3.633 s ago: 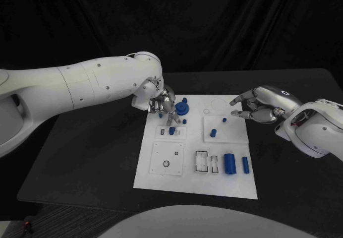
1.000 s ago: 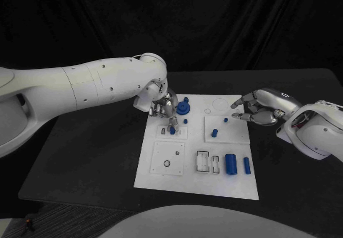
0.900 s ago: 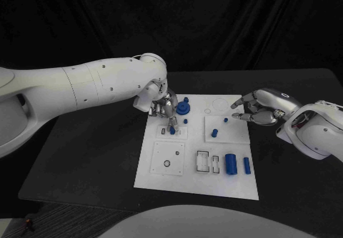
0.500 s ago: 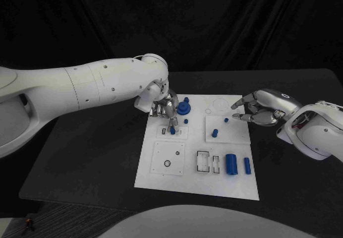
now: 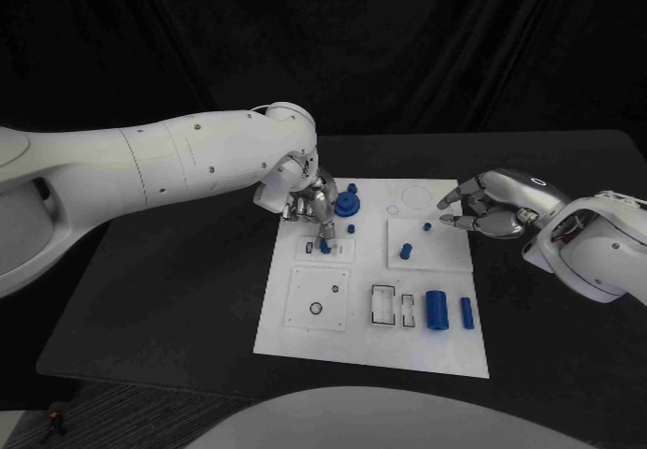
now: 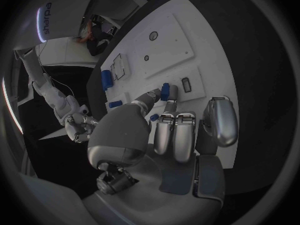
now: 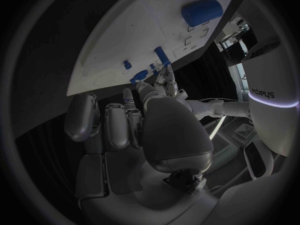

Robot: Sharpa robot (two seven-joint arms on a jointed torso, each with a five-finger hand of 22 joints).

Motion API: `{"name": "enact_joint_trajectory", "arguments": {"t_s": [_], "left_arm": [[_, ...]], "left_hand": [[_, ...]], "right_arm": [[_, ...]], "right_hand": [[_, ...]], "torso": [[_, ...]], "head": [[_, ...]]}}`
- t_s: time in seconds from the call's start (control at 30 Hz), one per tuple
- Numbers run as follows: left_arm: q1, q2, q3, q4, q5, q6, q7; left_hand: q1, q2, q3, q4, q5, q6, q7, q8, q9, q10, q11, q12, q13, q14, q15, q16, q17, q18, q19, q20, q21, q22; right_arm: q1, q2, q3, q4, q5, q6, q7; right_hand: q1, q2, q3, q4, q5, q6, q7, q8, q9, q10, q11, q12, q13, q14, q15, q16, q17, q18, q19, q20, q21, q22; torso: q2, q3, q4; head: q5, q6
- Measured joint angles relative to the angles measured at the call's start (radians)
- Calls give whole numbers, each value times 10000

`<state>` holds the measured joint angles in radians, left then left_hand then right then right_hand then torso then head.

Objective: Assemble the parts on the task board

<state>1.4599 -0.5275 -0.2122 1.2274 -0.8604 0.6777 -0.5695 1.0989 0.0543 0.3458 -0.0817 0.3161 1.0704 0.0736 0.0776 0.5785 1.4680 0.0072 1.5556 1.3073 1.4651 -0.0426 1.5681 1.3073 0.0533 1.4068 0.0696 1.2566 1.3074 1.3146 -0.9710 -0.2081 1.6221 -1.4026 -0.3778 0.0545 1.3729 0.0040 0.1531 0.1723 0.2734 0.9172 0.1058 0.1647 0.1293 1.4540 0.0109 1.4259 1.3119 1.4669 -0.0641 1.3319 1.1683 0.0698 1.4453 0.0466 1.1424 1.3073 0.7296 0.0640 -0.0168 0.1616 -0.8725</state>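
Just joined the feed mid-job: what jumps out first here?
The left hand at the far left part of the white task board, its fingers gripping a small blue peg at a socket there. The right hand hovers beside the board's far right edge, fingers curled, holding nothing. A large blue cylinder lies near the board's near right corner.

The bulky white left arm reaches in over the far left part of the white task board (image 5: 371,332), wrist bent downward. Its silver many-fingered left hand (image 5: 305,200) points down, thumb and a finger pinching a small blue peg (image 5: 323,246) (image 6: 165,91) at the board's surface; the other fingers (image 6: 177,135) lie side by side, slightly curled. The white right arm comes in low, its silver right hand (image 5: 494,204) hovering beside the board's right edge, fingers curled inward around nothing.
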Motion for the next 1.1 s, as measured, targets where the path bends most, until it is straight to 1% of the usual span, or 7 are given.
{"name": "enact_joint_trajectory", "arguments": {"t_s": [0.27,0.4,0.5,0.67,0.83,1.03,1.1], "left_arm": [[-2,-343,0,515,-2,-422,49],[-2,-750,0,1047,-3,-880,102],[-2,-1130,0,1533,-3,-1274,145],[25,-1897,-4,2461,-6,-2179,233],[56,-2647,-1,3331,-163,-3280,386],[58,-3290,-3,4195,-864,-4697,693],[39,-3511,-4,4504,-1229,-5262,857]], "left_hand": [[-1,0,140,-81,33,38,30,115,109,-17,-17,0,0,0,0,0,0,-1,38,-38,0,0],[-4,-2,179,-96,100,38,31,193,183,-34,-34,-78,0,23,-23,0,0,0,37,-38,0,0],[-83,-81,289,-121,100,40,32,206,231,-6,-62,-78,0,31,-45,0,0,0,38,-38,0,0],[-243,-120,371,-123,101,56,47,309,323,3,-70,-78,0,1,-75,-42,0,0,74,-74,0,0],[-255,-118,400,-120,161,57,47,328,356,-26,-99,-78,0,1,-74,-42,0,0,111,-111,39,0],[-414,-115,490,-26,162,56,45,431,437,-27,-99,-77,1,37,-110,-41,0,1,161,-162,135,0],[-521,-115,505,137,271,16,3,475,510,-32,-104,-77,0,29,-119,-41,0,0,199,-199,205,0]], "right_arm": [[-1,-31,0,13,0,36,-36],[-1,-71,0,27,1,49,-54],[-2,-103,0,46,2,51,-63],[-3,-201,0,180,3,-6,-62],[-4,-285,0,374,4,-281,0],[-4,-336,0,521,4,-617,91],[-10,-359,0,615,5,-710,119]], "right_hand": [[0,0,28,-28,0,0,0,0,-13,0,0,1,-4,0,0,0,-19,0,0,0,-52,4],[0,-1,28,-28,0,0,0,0,-12,0,0,2,-5,0,0,0,-19,1,0,0,-52,8],[-1,-1,28,-28,48,-1,0,0,-12,0,0,3,-5,0,0,0,-29,0,0,0,-52,8],[-1,-1,28,-28,48,-1,0,0,-24,0,0,4,-6,0,0,1,-30,0,0,0,-51,7],[-1,-2,28,-28,48,-2,0,0,-36,0,0,5,-8,0,0,1,-18,1,0,0,-51,6],[-2,-2,52,-52,122,-4,-2,-42,-49,-18,17,23,-21,0,1,-25,-13,0,-19,19,-82,5],[36,-40,71,-71,124,-4,-2,-42,-54,-38,38,-17,-32,-1,0,-72,-79,0,-41,41,-192,5]], "torso": [[0,0,0],[0,-1,0],[1,-1,1],[1,-1,2],[2,-1,2],[2,-1,2],[1,-1,3]], "head": [[-48,0],[-74,0],[-104,0],[-122,0],[-144,0],[-106,0],[-99,0]]}}
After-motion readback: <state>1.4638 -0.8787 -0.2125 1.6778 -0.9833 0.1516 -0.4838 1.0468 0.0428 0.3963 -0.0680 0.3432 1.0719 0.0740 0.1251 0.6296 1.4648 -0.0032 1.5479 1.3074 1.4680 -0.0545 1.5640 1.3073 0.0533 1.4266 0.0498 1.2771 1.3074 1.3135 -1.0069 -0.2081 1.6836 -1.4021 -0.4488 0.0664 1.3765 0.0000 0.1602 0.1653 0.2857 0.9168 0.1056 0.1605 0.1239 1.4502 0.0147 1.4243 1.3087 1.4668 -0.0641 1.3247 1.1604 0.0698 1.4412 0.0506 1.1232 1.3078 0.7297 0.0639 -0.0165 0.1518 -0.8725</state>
